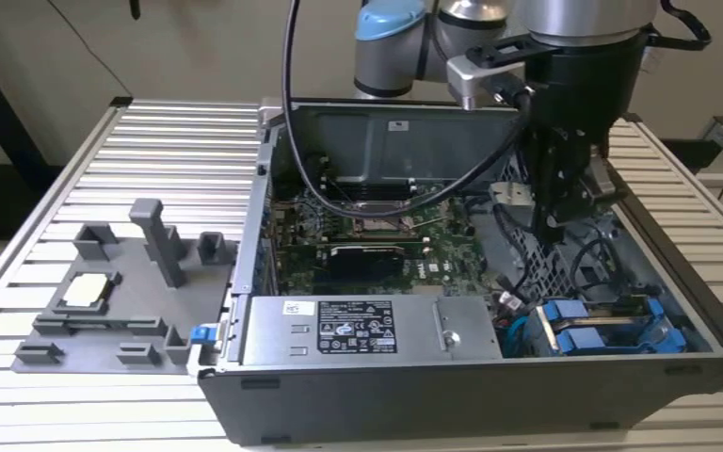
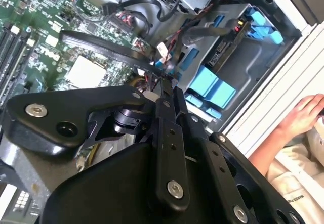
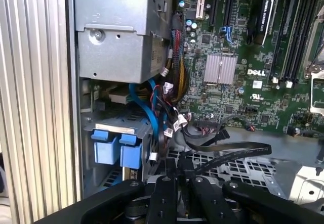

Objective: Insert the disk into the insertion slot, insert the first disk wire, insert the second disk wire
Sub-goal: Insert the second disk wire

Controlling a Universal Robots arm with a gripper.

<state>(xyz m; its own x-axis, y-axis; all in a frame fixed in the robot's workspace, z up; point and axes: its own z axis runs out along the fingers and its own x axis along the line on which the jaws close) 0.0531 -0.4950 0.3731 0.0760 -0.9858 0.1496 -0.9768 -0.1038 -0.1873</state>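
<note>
The pincer [image 2: 163, 85] fills the near part of both wrist views, its black linkage bars and bolts running up to two narrow fingers [image 2: 167, 95] drawn close together. Between the tips sits the end of a flat black cable [image 3: 223, 150], which curves away over the perforated cage floor [image 3: 243, 168]; the pincer appears closed on that cable end, though the contact itself is partly hidden by the fingers.

In the exterior view the arm [image 1: 575, 104] reaches down into the open computer case [image 1: 462, 395], with the pincer low inside, near the side on the exterior view's right and above the drive cage. The disk [image 1: 606, 330] lies in the insertion slot [image 1: 663, 344] at the near corner of the case on the exterior view's right, its blue carrier tabs [image 3: 116, 150] showing at the bay's mouth. The grey power-supply box [image 1: 361, 330] sits beside it, and the green motherboard [image 1: 375, 235] lies behind.

A grey fixture tray [image 1: 123, 292] rests on the slatted surface [image 1: 161, 141] towards the exterior view's left of the case. In the second wrist view a person's hand [image 2: 304, 113] rests just outside the case wall.
</note>
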